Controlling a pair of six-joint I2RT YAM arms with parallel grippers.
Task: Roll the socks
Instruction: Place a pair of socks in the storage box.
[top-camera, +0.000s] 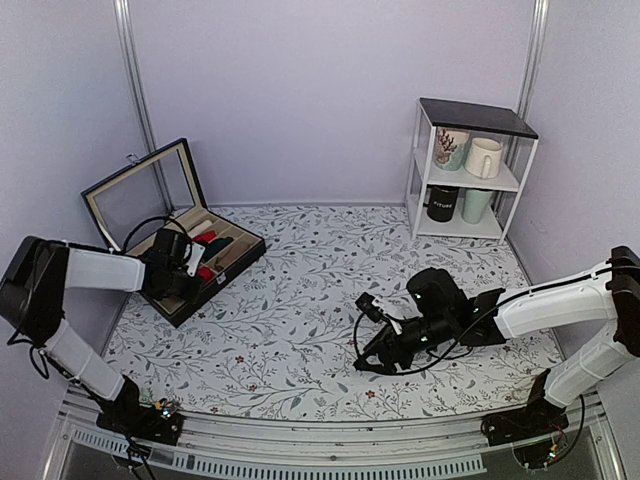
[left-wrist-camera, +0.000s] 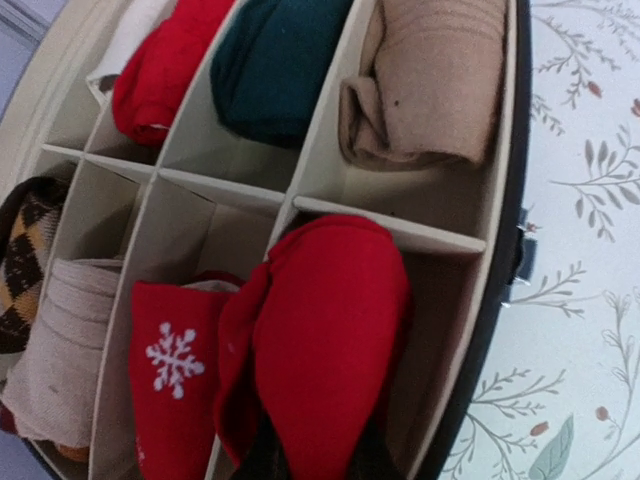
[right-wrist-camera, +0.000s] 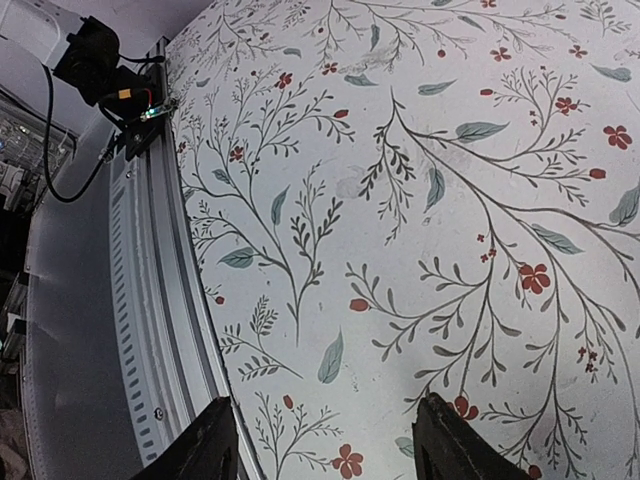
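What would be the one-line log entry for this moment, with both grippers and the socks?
left gripper: shut on socks | socks: red roll, at a box compartment | right gripper: open, empty, over table

White arm links (top-camera: 100, 270) with black joints (top-camera: 435, 295) and black cables (top-camera: 150, 220).

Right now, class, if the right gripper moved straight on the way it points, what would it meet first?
Most likely the floral tabletop: the right gripper, open, frames only patterned surface, nothing in between. Depth is unclear.
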